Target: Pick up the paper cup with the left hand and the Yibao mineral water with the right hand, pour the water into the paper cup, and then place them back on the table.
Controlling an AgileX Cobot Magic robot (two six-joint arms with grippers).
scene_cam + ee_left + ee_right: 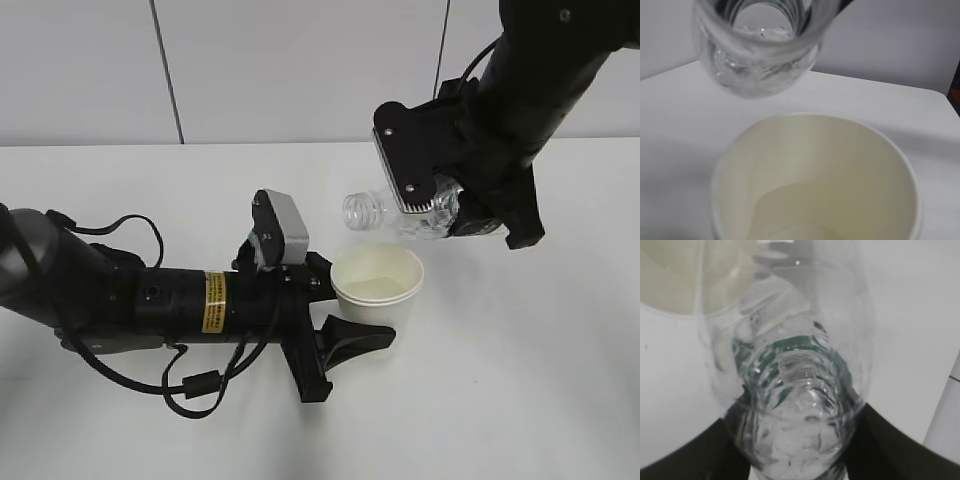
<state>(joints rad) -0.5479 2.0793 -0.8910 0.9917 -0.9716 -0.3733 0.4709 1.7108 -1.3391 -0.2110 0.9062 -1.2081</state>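
Note:
The cream-white paper cup [378, 288] is held by my left gripper [335, 315], which is shut on its side. The cup holds some water [810, 210], and its rim fills the lower left wrist view. My right gripper [450, 205] is shut on the clear Yibao mineral water bottle [400, 213], which lies tipped almost level. Its capless neck [360, 211] points left, just above and behind the cup's rim. In the right wrist view the bottle [795, 405] fills the middle between the black fingers [890, 445], with the cup [685, 275] at the top left.
The white table [520, 380] spreads under both arms. A grey wall with panel seams stands behind it. The left arm's cables [190, 385] hang in loops from the arm above the table.

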